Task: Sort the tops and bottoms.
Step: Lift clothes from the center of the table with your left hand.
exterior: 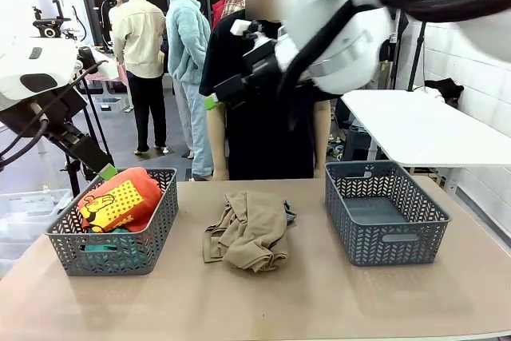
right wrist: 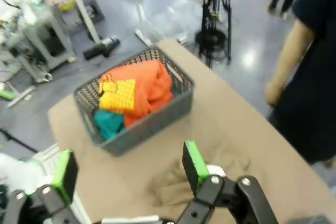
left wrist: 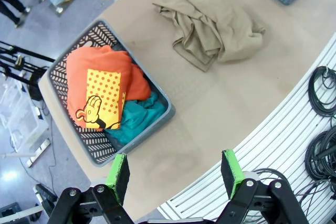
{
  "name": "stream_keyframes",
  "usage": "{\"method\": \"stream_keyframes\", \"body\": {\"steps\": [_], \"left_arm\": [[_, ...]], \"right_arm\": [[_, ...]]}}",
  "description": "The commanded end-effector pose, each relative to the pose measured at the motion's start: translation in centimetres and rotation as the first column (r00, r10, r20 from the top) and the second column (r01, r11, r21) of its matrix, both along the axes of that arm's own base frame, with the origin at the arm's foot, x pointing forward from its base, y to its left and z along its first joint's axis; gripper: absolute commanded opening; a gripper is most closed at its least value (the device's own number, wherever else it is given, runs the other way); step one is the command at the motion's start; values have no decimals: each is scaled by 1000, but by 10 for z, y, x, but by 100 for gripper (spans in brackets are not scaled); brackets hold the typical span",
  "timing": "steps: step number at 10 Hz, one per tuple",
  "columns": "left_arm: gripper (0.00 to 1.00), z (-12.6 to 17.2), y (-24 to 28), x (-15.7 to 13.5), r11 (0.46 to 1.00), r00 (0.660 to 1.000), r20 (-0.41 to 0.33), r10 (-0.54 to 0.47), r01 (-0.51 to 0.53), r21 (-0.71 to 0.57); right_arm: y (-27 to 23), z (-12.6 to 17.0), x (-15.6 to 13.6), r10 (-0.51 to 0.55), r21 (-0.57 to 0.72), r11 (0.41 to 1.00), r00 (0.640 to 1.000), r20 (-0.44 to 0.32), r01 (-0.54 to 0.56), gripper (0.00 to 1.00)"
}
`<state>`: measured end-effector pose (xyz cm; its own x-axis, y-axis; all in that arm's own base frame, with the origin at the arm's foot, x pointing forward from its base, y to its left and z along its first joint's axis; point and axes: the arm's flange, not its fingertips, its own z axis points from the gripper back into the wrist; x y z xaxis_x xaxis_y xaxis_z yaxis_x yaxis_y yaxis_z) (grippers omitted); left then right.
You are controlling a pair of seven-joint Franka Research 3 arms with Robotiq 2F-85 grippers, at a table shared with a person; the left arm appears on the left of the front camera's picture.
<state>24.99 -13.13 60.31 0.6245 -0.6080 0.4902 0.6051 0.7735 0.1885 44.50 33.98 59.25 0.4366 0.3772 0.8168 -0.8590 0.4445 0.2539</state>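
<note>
Front view puts the crumpled tan khaki cloth garment (exterior: 249,231) mid-table, between the left dark grey lattice plastic basket (exterior: 164,215), holding the orange cloth garment with yellow print (exterior: 120,197), and the right basket (exterior: 359,237). Our left gripper (left wrist: 173,174) and right gripper (right wrist: 128,169) hover with fingers spread, empty. We judge it best to pinch the khaki's thickest fold, then lift above the rim.

Left basket (exterior: 104,253), right basket (exterior: 391,241) on table (exterior: 255,301); person (exterior: 263,137) behind.

tan khaki garment (exterior: 249,229) heaped mid-table; to its left, basket (exterior: 165,201) holding orange garment (exterior: 120,197) over teal garment (exterior: 112,231); to its right, second basket (exterior: 383,249).
</note>
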Motion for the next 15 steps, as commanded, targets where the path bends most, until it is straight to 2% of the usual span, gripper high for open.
{"method": "stream_keyframes", "body": {"steps": [1, 2, 3, 5, 6, 7, 8, 11, 12, 13, 14, 15], "left_arm": [[91, 0, 0, 1, 1000, 1000, 0, -8, 8, -7], [91, 0, 0, 1, 1000, 1000, 0, -8, 8, -7], [91, 0, 0, 1, 1000, 1000, 0, -8, 8, -7], [91, 0, 0, 1, 1000, 1000, 0, -8, 8, -7], [91, 0, 0, 1, 1000, 1000, 0, -8, 8, -7], [91, 0, 0, 1, 1000, 1000, 0, -8, 8, -7], [91, 0, 0, 1, 1000, 1000, 0, -8, 8, -7], [91, 0, 0, 1, 1000, 1000, 0, -8, 8, -7], [91, 0, 0, 1, 1000, 1000, 0, -8, 8, -7], [91, 0, 0, 1, 1000, 1000, 0, -8, 8, -7], [91, 0, 0, 1, 1000, 1000, 0, -8, 8, -7], [91, 0, 0, 1, 1000, 1000, 0, -8, 8, -7]], "right_arm": [[-21, 12, -34, -70, -104, 993, 994, -82, 61, 100], [-35, 16, -44, -109, -141, 986, 988, -112, 92, 100], [-53, 16, -52, -214, -205, 962, 965, -149, 181, 100], [-84, 18, -69, -322, -258, 928, 927, -191, 269, 100], [-95, 17, -73, -362, -270, 913, 912, -191, 306, 100], [-101, 15, -73, -387, -229, 909, 908, -158, 348, 100], [-91, 13, -64, -332, -253, 924, 929, -166, 286, 100], [-97, 17, -68, -350, -246, 920, 921, -173, 304, 100], [-91, -5, -45, -317, -398, 896, 911, -262, 197, 100], [-106, -9, -36, -337, -430, 882, 894, -295, 191, 100], [-125, -7, -40, -421, -468, 846, 858, -293, 255, 100], [-144, -4, -47, -457, -457, 838, 841, -289, 298, 100]]}}
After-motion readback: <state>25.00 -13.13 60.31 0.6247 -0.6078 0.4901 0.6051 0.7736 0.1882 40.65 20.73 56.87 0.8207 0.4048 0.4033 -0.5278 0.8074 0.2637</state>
